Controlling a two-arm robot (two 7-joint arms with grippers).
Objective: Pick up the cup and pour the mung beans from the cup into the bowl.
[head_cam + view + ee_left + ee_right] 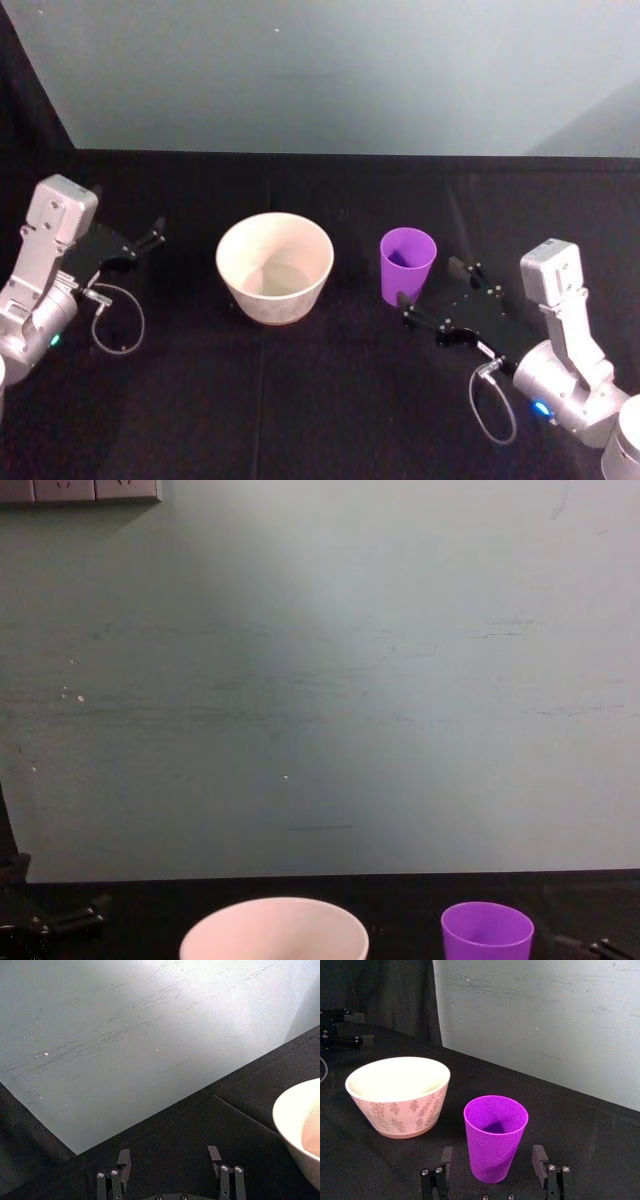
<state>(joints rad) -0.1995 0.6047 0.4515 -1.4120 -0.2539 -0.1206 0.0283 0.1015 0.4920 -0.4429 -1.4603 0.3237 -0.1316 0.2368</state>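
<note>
just beside cup (407, 262) — right end effector (430, 283), fingers (539, 1157) spread; left end effector (153, 236) parked

head view: up high, tilted forward and down onto the black table (330, 420), so you look straight into the bowl (275, 267) and cup (407, 263); medium distance.
chest view: way lower, facing straight at the pale wall (320, 680); bowl and cup rims just poke up at the bottom edge.
left wrist view: sits right behind the left tool (169, 1156), looking across the table toward the wall; bowl's side comes in at the frame edge, pretty close.
right wrist view: right behind the right tool (493, 1154), low and close on the cup, bowl a bit beyond, left tool far off.
shared: bowl and wall in all four; cup in head, chest and right wrist.
</note>
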